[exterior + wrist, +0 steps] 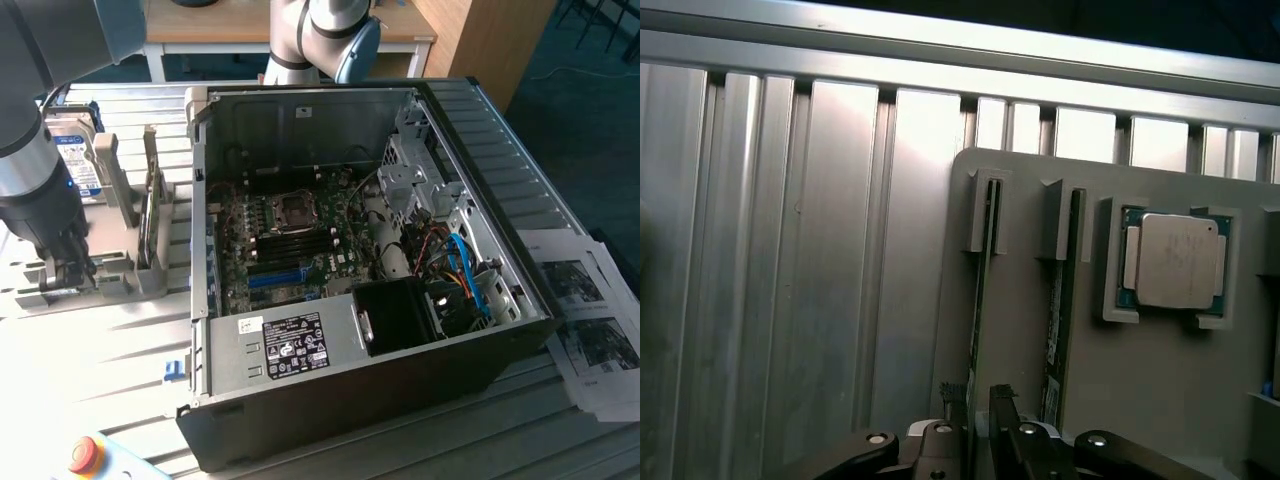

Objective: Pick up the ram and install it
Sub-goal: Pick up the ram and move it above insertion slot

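Ribbed aluminium table (100, 370) carries everything: an open computer case (400, 400) lying on its side so that its motherboard (290, 240) faces up and can be reached from above, and, on the exterior view's left, a grey holding fixture (1160, 400) that keeps the loose parts in known places. In the wrist view the fixture shows why it is shaped as it is. Narrow notched posts hold the ram (983, 270) on its long edge, so its thin top edge is offered upward for a grasp across its faces. A second memory stick (1062, 290) stands just beside it in a parallel slot, and a processor (1175, 260) lies flat in its own square pocket. A hard drive (75, 150) with a blue-white label stands farther back on the same side. The gripper (978, 395) is down at the fixture, and its fingers (1002, 400) stand spread, one on each side of the ram near its middle, straddling the stick without visibly pinching it. The ram therefore sits in its slot, not lifted, well apart from the black memory slots (293, 238) on the motherboard. As I judge it, the work stands at the grasp, with the installing not yet begun.
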Tool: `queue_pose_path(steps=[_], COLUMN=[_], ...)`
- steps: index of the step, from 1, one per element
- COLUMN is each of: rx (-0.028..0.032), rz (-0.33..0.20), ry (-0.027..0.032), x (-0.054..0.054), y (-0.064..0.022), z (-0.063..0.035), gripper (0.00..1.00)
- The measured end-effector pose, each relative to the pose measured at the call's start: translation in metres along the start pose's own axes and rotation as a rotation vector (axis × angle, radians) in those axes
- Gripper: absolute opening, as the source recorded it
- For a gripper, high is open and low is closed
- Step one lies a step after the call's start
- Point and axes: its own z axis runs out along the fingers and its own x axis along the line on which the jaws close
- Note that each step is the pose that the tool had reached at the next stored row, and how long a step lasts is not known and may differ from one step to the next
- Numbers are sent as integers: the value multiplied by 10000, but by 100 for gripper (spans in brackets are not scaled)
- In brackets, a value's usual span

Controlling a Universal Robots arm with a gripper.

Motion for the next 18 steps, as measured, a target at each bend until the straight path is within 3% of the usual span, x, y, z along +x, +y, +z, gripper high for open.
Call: queue_pose_path(steps=[18], rx=[-4], rz=[0], ry=[2], x=[4], y=[0], z=[52], gripper=[24])
